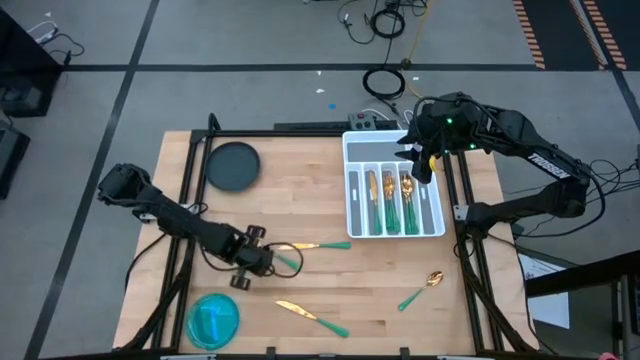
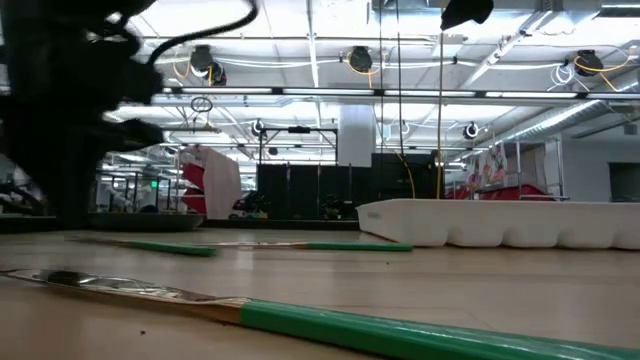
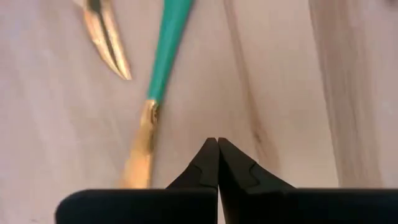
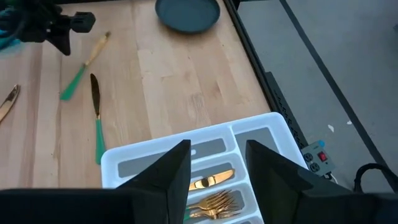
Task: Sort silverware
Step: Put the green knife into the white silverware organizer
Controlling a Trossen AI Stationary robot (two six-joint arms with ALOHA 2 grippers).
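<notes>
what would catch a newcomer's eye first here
The white slotted tray at the table's far right, with gold and green silverware lined up in its slots and the right tool open above it. Near the front left, the left tool is shut beside a loose knife.

A green-handled piece of silverware (image 2: 400, 328) lies nearest on the wooden desk (image 2: 480, 285), its metal end (image 2: 110, 285) pointing left. Farther back, two more green-handled pieces (image 2: 165, 246) (image 2: 350, 245) lie flat. The white slotted tray (image 2: 500, 222) sits far right. A dark plate (image 2: 140, 222) rests far left, under a blurred dark arm (image 2: 70, 110). Ceiling lights and shelving fill the room beyond.
</notes>
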